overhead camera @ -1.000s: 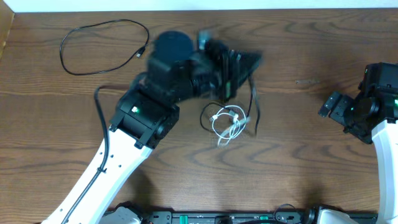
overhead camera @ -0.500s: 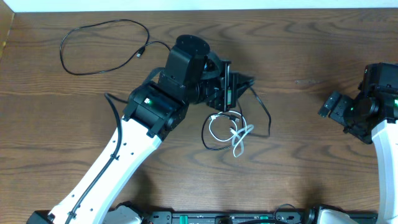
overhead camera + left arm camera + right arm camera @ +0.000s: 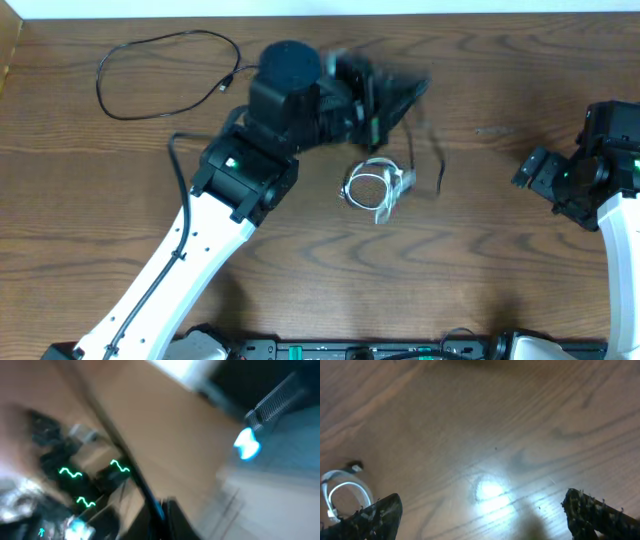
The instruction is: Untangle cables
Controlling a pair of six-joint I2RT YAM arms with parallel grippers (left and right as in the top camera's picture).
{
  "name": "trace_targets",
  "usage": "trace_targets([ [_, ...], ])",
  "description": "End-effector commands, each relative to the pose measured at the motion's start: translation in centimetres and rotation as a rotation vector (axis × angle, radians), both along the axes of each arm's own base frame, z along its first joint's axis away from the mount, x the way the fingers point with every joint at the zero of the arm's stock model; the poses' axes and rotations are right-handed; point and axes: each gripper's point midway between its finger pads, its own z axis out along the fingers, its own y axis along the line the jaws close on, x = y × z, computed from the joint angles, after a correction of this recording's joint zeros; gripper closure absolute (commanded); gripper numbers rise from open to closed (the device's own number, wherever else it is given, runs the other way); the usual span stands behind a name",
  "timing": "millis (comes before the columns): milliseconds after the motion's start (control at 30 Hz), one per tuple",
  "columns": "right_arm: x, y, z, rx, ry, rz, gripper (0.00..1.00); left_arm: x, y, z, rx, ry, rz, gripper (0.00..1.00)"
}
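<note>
Overhead, desk: brown wood-grain desk (image 3: 500, 270), carrying all three cords and flanked by both arms.
Overhead, looped black cord: thin black cord with a small plug end (image 3: 228, 82), lying in an open loop at the far left corner, well apart from the others. It looks already separated and parked out of the way.
Overhead, white cord: thin white cord (image 3: 378, 188), coiled small at mid-desk just below the left wrist, with a dark strand seemingly mixed into the coil.
Overhead, trailing black cord: thin black cord (image 3: 441, 180), running from the left end effector down to the desk just right of the white coil. It is probably held high so that it draws free of the coil.
Overhead, left end effector: black two-finger tool on the white arm (image 3: 388, 98), motion-blurred and clenched, apparently on the trailing black cord.
Overhead, right end effector: black tool at the right edge (image 3: 530, 172), well clear of the cords and likely waiting.
Left wrist: heavily blurred; a dark diagonal line crosses the frame, likely the held cord; fingers indistinct.
Right wrist, right end effector: fingers spread wide (image 3: 485, 512), grasping nothing, over bare wood.
Right wrist, white cord: the coil shows at the lower left (image 3: 345, 495).
</note>
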Motion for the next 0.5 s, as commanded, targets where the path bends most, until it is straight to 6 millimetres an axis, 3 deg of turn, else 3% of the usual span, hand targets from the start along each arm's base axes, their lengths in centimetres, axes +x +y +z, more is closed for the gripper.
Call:
trace_targets([
  [0,-0.1,-0.2,0.2,0.001,-0.008,-0.021,0.01,0.1,-0.6,-0.4,-0.041,0.073,-0.005,0.93],
  [100,-0.1,-0.2,0.2,0.001,-0.008,-0.021,0.01,0.4,-1.5,5.6,-0.198,-0.151,-0.06,0.92],
  [167,-0.1,-0.2,0.2,0.002,-0.008,-0.021,0.01,0.3,-1.6,7.0,-0.229,-0.215,-0.07,0.93],
  [200,-0.1,-0.2,0.2,0.001,-0.008,-0.021,0.01,0.3,-1.6,6.5,-0.207,-0.213,-0.073,0.92],
  [233,-0.1,-0.2,0.2,0.001,-0.008,-0.021,0.01,0.2,-1.6,4.5,-0.149,-0.155,-0.076,0.93],
  [400,-0.1,-0.2,0.2,0.001,-0.008,-0.021,0.01,-0.5,-0.4,-1.8,0.074,-0.043,-0.077,0.93],
  [467,-0.1,-0.2,0.2,0.001,-0.008,-0.021,0.01,-0.7,0.1,-3.1,0.127,-0.018,-0.066,0.93],
])
